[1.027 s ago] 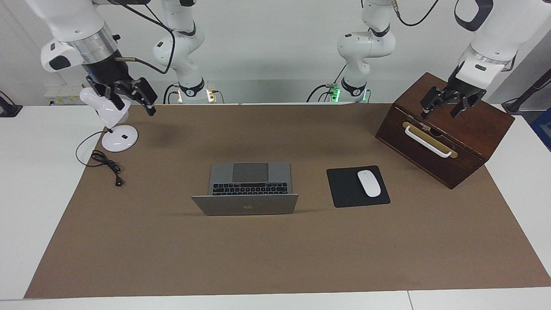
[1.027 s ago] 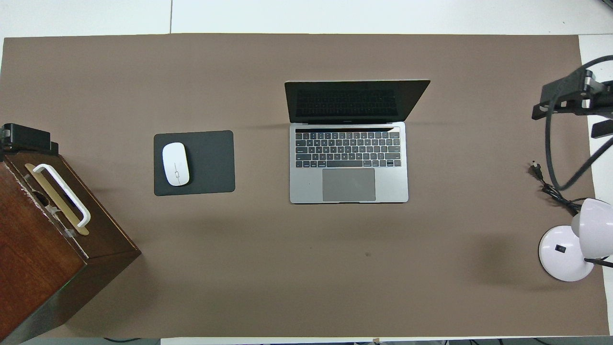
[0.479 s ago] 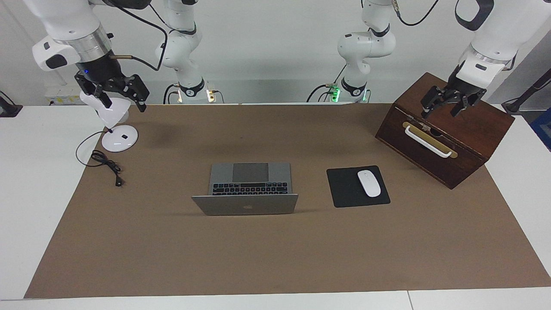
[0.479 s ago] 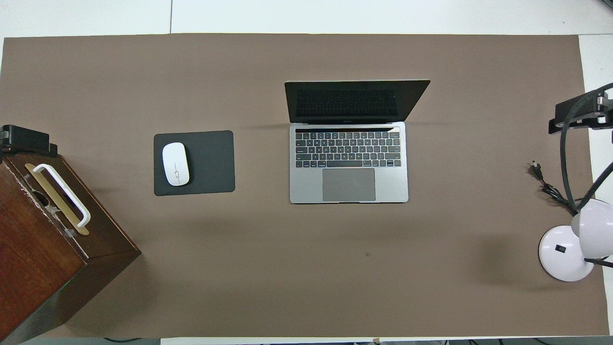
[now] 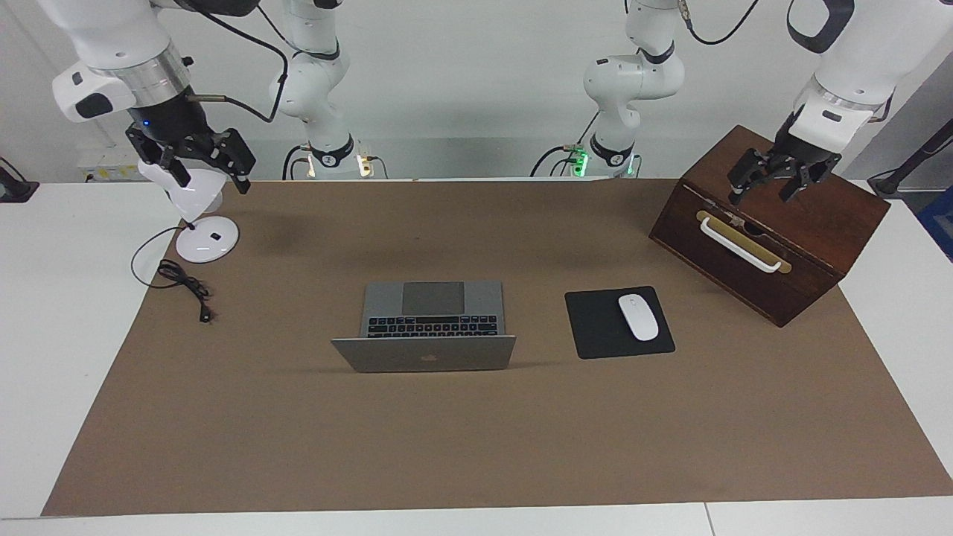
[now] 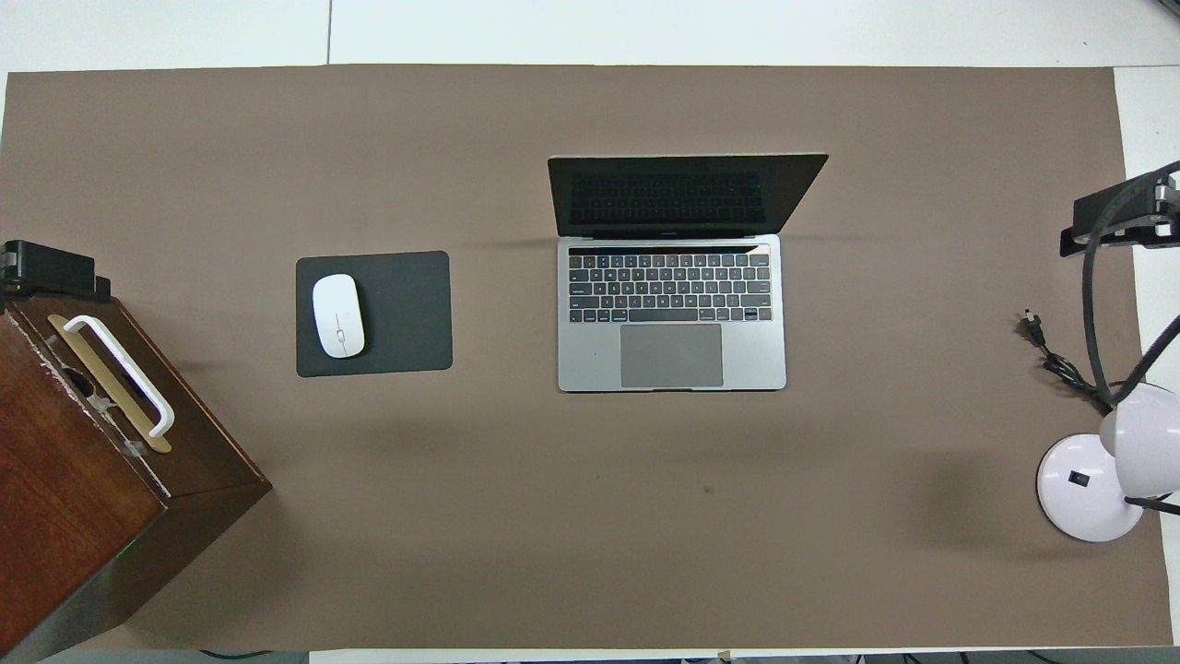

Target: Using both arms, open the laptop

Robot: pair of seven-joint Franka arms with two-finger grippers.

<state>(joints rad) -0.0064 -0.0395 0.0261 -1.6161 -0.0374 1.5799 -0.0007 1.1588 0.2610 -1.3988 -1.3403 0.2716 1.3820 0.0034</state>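
I see my left gripper (image 5: 770, 179) spread wide over the wooden box (image 5: 819, 216), and my right gripper (image 5: 199, 162) spread wide over the white desk lamp (image 5: 195, 216). Farther out, the laptop (image 5: 428, 327) sits open mid-mat, beside the white mouse (image 5: 638, 317) on its black mouse pad (image 5: 592, 327).

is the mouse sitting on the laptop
No, the mouse lies on the black mouse pad, beside the laptop toward the left arm's end.
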